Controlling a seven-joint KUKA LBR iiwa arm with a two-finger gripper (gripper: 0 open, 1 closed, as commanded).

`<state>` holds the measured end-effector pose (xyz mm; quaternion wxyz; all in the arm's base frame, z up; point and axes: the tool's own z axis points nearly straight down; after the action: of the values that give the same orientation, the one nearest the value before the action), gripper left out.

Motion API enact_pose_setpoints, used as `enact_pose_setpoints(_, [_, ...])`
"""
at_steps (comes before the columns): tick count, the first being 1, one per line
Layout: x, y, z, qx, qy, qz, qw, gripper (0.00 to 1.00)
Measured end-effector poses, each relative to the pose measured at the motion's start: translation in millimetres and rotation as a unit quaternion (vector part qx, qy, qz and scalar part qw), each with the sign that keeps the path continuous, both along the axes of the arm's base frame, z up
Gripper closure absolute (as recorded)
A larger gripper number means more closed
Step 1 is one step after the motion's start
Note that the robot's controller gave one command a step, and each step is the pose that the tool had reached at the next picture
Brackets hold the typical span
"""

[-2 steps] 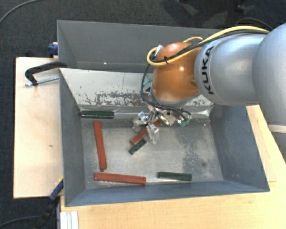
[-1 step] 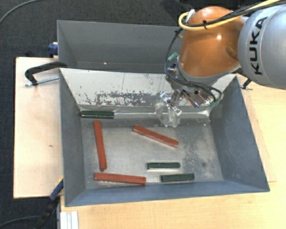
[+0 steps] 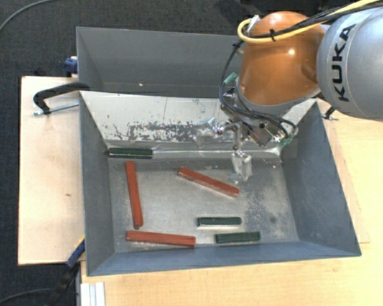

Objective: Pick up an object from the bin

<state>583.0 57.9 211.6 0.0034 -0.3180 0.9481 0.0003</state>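
Camera view from above, and the arm [image 3: 360, 62] was in from the right, its orange cover [image 3: 277, 59] hanging big over the back right of the grey bin [image 3: 96, 190]. Down below it the jaws pointed straight at the floor of the bin, spread wide, well apart, with nothing between them. And right there, just in front of them, lay the slanted red stick [image 3: 208, 182]. It was flat on the bin floor, near the middle, and its right end sat nearest the jaws. Whether they touched that end, I could not tell. The stick ran off to the left and toward the back wall, away from them.

The rest lay well apart. An upright red stick [image 3: 135, 195] was on the left side. A long red stick [image 3: 161, 238] lay along the front. A dark green stick [image 3: 130, 152] lay at the back left. Two more green sticks, the nearer green one [image 3: 219, 221] and the front green one [image 3: 237, 238], lay side by side at the front right.
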Motion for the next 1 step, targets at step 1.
enact_pose_setpoints(1, [13.8, -42.4, -115.8, -0.001, 0.0054, -0.111, 0.9938, 0.00])
